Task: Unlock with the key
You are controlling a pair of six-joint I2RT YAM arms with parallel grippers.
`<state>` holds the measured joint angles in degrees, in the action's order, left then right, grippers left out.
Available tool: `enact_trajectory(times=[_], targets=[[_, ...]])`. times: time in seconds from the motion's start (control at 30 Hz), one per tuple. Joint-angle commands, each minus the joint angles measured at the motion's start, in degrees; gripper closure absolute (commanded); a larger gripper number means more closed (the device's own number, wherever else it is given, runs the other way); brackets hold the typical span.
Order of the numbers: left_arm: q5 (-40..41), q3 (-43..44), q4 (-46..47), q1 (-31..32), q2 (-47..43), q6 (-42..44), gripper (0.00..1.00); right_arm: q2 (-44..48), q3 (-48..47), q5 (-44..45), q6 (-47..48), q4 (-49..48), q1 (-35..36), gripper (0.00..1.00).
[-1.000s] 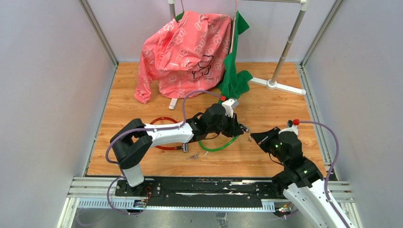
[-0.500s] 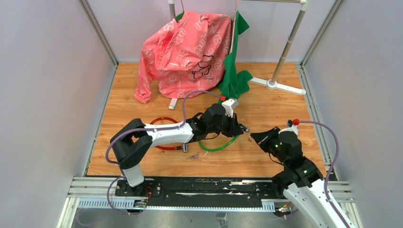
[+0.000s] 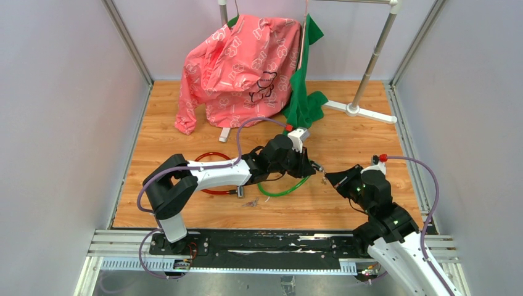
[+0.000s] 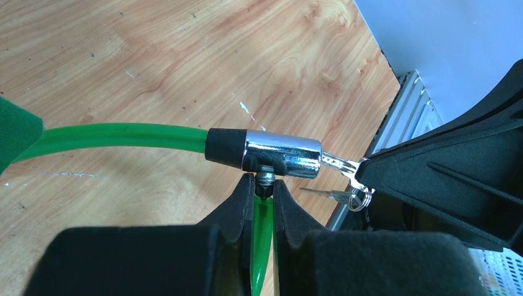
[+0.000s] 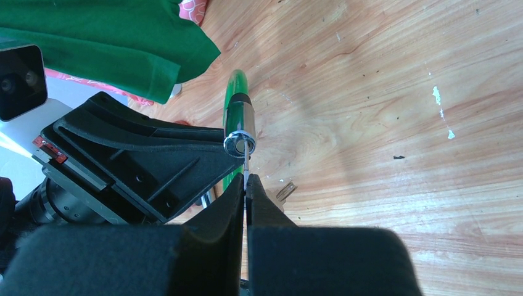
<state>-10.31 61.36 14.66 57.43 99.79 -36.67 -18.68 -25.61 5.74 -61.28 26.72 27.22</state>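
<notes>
Clothing [image 3: 247, 61] hangs beyond green lock [image 4: 280, 154]; red cable [image 3: 210, 154] lies beside it.

Robotics lab test cell, not a home or shop. Plain pale wall panels [image 3: 61, 123] close in three sides, held by bare aluminium posts [image 3: 127, 42]. Wood-grain tabletop [image 3: 345, 142] as work surface. Near edge: aluminium extrusion rail [image 3: 123, 246] carrying a black mounting plate [image 3: 265, 243], left arm [image 3: 216, 174] and right arm [image 3: 395, 246] bolted there, purple cabling [image 3: 425, 185] exposed. At the back, props: white tube garment rack [image 3: 373, 55], pink garment [image 3: 240, 61], green cloth [image 3: 303, 92].
</notes>
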Motion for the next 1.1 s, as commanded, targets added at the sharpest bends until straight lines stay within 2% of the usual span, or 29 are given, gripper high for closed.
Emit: enact_trajectory(times=[0.0, 0.43, 1.07], targets=[[-0.8, 0.9, 3.5, 0.0, -0.6, -0.7, 1.00, -0.4, 0.0, -0.5, 1.4, 1.6, -0.7, 1.00], [-0.2, 1.0, 3.5, 0.1, -0.1, -0.9, 1.00, 0.7, -0.9, 0.0, 1.5, 3.8, -0.7, 1.00], [-0.8, 1.1, 3.5, 0.0, -0.2, -0.6, 1.00, 1.0, -0.3, 0.3, 1.5, 1.2, -0.7, 1.00]])
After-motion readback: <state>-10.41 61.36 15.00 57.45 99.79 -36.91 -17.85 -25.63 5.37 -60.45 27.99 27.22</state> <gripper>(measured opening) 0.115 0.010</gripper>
